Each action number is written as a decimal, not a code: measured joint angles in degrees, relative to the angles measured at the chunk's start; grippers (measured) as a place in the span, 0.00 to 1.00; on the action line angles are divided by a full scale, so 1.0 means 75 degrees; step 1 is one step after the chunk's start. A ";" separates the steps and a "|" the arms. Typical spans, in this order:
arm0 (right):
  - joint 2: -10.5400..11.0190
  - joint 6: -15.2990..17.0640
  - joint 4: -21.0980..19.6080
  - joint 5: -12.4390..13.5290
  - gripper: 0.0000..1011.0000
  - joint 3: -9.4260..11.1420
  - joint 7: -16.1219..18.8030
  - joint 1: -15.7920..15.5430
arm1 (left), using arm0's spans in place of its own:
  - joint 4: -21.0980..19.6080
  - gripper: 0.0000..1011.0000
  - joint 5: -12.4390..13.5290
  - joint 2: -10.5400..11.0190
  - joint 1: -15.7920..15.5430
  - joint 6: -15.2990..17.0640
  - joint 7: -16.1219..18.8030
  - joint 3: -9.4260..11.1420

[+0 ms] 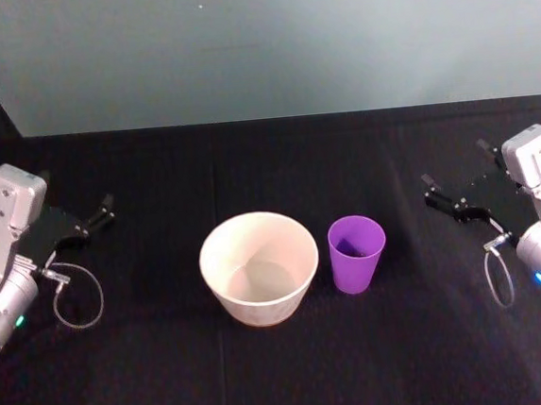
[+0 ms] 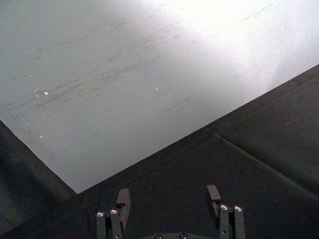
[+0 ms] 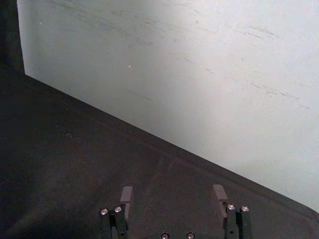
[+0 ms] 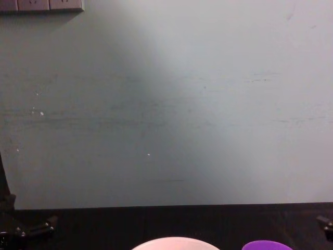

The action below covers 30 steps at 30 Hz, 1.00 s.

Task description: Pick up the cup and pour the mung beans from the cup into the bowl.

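Standing upright on the black table (image 1: 286, 381), the bowl (image 1: 253, 216) sits in the middle of the head view, pale pinkish-white, its inner wall and bottom showing pale. The purple cup (image 1: 357, 256) stands upright just to the right of the bowl, close beside it with a thin gap between them. It is narrower than the bowl, and something dark lies at its bottom, though what it is cannot be told. In the chest view the bowl's rim (image 4: 174, 242) and the cup's rim (image 4: 266, 245) rise just above the lower edge, again side by side.

The left hand (image 1: 78, 188) hangs well to the left of the bowl, near the table's edge, with its fingers spread and nothing between them. The left wrist view shows the same spread, with the left hand's (image 2: 168, 195) two dark fingers apart over bare black cloth. A thin cable loop (image 1: 75, 295) hangs at that wrist.

The right hand (image 1: 453, 162) hangs well to the right of the bowl, beyond the cup and apart from it, its fingers also spread around nothing. The right wrist view shows the right hand's (image 3: 173, 190) fingers wide apart over the cloth.

Behind the bowl, past the table's far edge, stands a pale grey-green wall (image 1: 257, 43).
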 joint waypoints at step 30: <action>0.0060 0.0082 -0.0125 -0.0024 0.99 0.0060 0.0009 -0.0074 | 0.0000 0.99 0.0000 0.0000 0.0000 0.0000 0.0000 -0.0001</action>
